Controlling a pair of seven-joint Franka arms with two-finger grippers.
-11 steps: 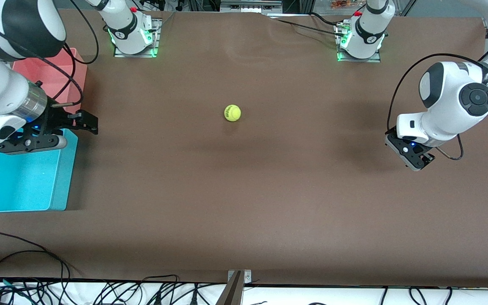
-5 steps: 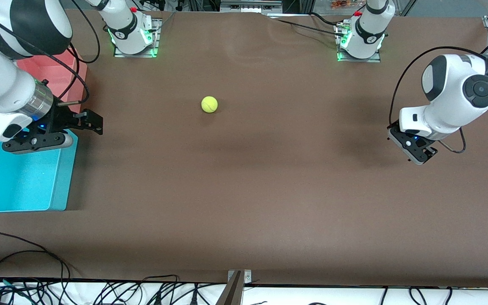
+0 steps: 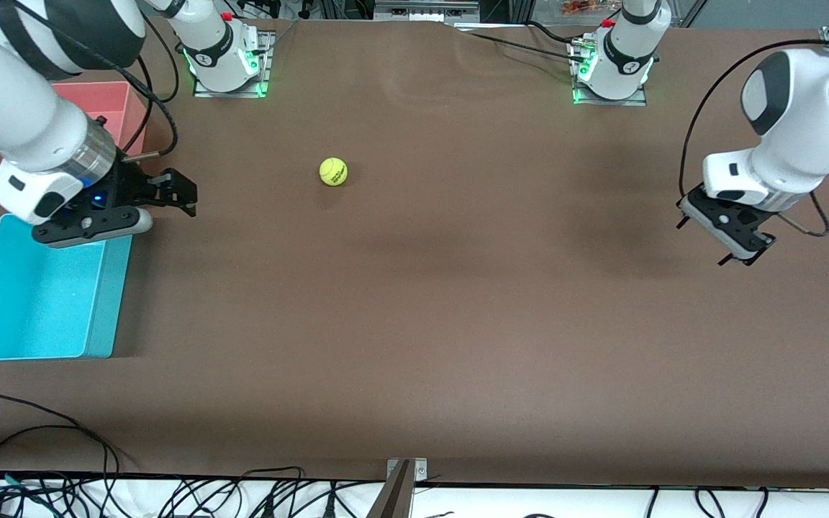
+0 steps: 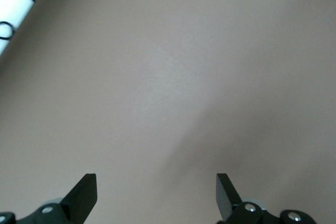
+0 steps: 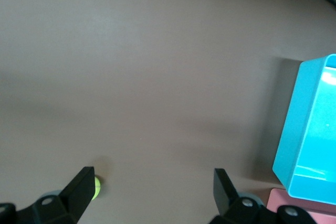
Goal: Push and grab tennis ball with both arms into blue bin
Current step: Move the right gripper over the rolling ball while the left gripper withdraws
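The tennis ball lies on the brown table, toward the right arm's end of the middle. It peeks out beside one fingertip in the right wrist view. My right gripper is open and empty, high over the table by the blue bin's corner, pointing at the ball with a gap between them. The blue bin stands empty at the right arm's end and shows in the right wrist view. My left gripper is open and empty over bare table at the left arm's end; its wrist view shows table and, past its edge, some cables.
A pink-red bin stands next to the blue bin, farther from the front camera, partly hidden by the right arm. Cables lie along the table's edge nearest the front camera. The arm bases stand along the edge farthest from that camera.
The ball has rolled toward the right arm's end and slightly away from the front camera. My right gripper has moved toward it. My left arm has drawn back toward its own end.
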